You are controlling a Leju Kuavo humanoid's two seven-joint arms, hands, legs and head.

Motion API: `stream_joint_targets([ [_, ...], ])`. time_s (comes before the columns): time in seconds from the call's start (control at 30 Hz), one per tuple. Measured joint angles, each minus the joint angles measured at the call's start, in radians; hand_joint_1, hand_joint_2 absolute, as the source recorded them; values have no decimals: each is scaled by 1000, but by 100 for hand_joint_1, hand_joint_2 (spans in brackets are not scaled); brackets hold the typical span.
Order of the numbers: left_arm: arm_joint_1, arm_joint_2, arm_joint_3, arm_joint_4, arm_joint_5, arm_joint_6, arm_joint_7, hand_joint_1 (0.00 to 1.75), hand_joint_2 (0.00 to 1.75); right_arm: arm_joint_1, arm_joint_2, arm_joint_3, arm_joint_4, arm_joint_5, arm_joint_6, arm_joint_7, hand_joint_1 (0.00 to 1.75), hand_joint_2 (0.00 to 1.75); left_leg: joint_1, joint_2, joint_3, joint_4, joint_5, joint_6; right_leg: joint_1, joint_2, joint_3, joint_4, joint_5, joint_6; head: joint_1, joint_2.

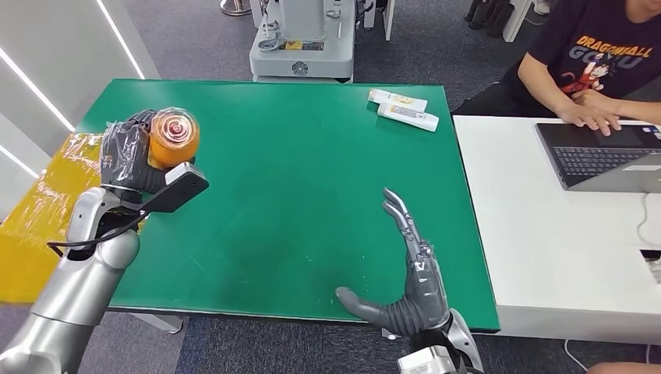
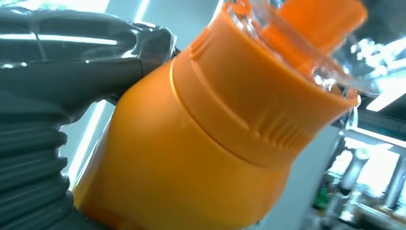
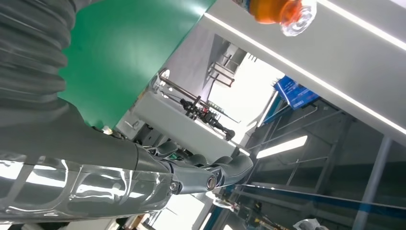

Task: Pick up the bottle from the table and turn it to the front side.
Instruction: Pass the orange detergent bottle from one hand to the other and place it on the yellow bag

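My left hand [image 1: 129,160] grips an orange bottle [image 1: 173,138] and holds it lifted over the left part of the green table [image 1: 296,171], its clear-capped top turned up toward my head camera. The left wrist view shows the orange bottle [image 2: 201,134] close up, with its ribbed collar and clear cap, against the grey thumb [image 2: 81,62]. My right hand [image 1: 409,276] hovers open above the table's front right edge, fingers stretched forward and thumb out to the side. In the right wrist view the bottle [image 3: 280,9] appears far off beyond the straightened right hand [image 3: 143,167].
Two white tubes [image 1: 405,109] lie at the far right of the green table. A yellow wrapped surface [image 1: 35,210] adjoins the table's left side. A person works at a laptop [image 1: 604,156] on the white table [image 1: 546,257] to the right. A grey machine [image 1: 302,47] stands behind.
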Motion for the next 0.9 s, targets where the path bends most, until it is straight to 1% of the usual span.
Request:
stream_joint_targets([
  [0.13,-14,23,-27,10,-143,-25,36,175,175,3,8,-6,-6,2,28,-1,0,175,0,0,0,0,0,0,0,1,0,0,0,0,0,0],
  [0.3,-14,48,-62,26,-286,-92,42,175,175,4,20,-18,-10,0,59,-5,0,175,0,0,0,0,-1,-1,0,1,0,0,0,0,0,0],
  [0.47,-14,61,-87,57,-350,-142,41,175,175,9,28,-24,-17,-1,75,-7,0,175,0,0,0,0,-1,-1,0,1,0,0,0,0,0,0],
  [0.63,-15,67,-109,108,-410,-145,52,175,175,16,36,-29,-23,3,87,-2,0,175,0,0,0,0,-1,-1,0,1,0,0,0,0,0,0],
  [0.9,-28,57,-126,208,-415,-161,49,175,175,27,42,-32,-34,9,92,5,0,175,0,0,0,0,-1,-1,0,1,0,0,0,0,0,0],
])
